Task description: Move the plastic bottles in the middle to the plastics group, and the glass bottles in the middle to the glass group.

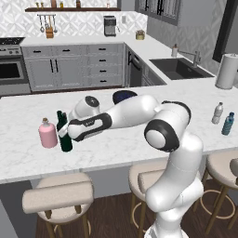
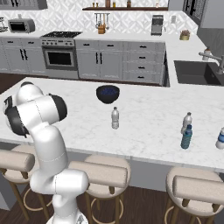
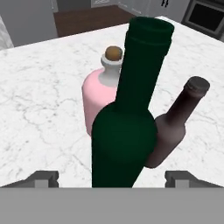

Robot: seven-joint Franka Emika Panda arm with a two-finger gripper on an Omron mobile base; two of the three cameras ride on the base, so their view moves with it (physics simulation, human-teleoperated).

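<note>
green bottle: the tall dark green wine-shaped glass bottle [image 3: 124, 131] stands upright on the white marble tabletop [image 1: 139, 144], right in with the glass group, at the left end in the left base view.
glass group: a squat pink flask with a cork stopper [image 3: 101, 94] sits just behind it, and a slim dark brown bottle [image 3: 173, 129] is tight against its side. Can't tell if those two actually touch.
end effector: the end effector [image 3: 111, 178] has its fingers spread wide, one on each side of the green bottle's body with clear gaps. Not gripping anything, looks like a let-go to me.
blue bottle: the small translucent blue plastic bottle with a dark cap [image 1: 228, 124] is way over at the right end, just beside the small clear greyish plastic bottle [image 1: 217, 113].
risk: honestly it's the pull-away. The three bottles are packed so close that a sideways swing of a finger could clip the green one and domino it into the brown one or the flask. Straight back looks safest.
labels: none that I can read, every bottle looks plain except the one with a blue label band at the right edge of the right base view.
</note>
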